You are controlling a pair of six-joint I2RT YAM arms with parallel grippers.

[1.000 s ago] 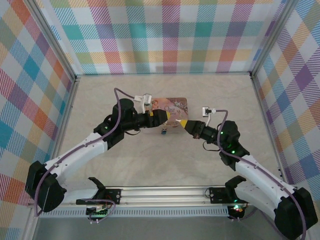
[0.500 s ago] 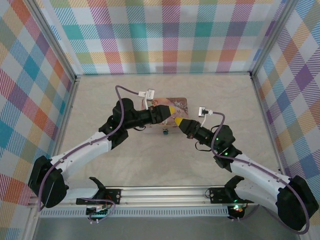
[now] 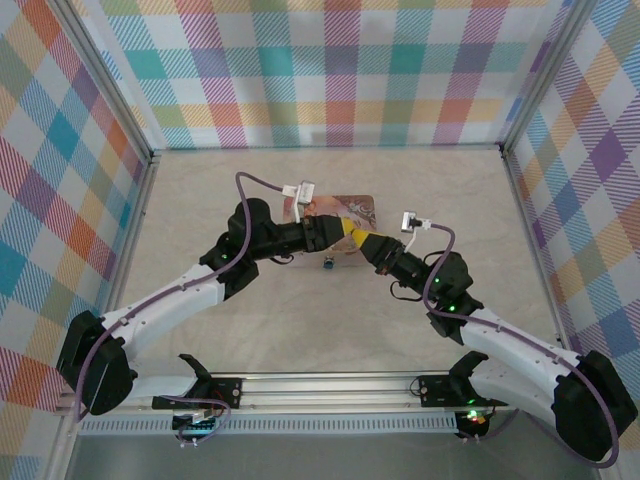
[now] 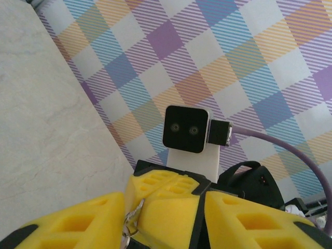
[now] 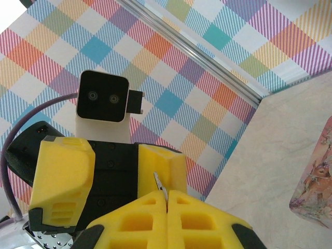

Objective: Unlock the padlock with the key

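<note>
L tool [image 4: 163,218] narrowed round R tool [image 5: 167,202], key [image 5: 158,182] prob pinched.

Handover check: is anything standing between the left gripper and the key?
Nothing visible is in the way. The key pokes out of the right gripper, whose fingertips are shut on it. The left gripper faces it at close range with its fingers apart, and the key is between them.

Count, as I see it from here:
two arms: left arm [image 3: 190,290], right arm [image 3: 510,345]; two grippers: left gripper [image 3: 345,231], right gripper [image 3: 364,243]; one pink tin [image 3: 358,207]; one key [image 5: 160,185].
</note>
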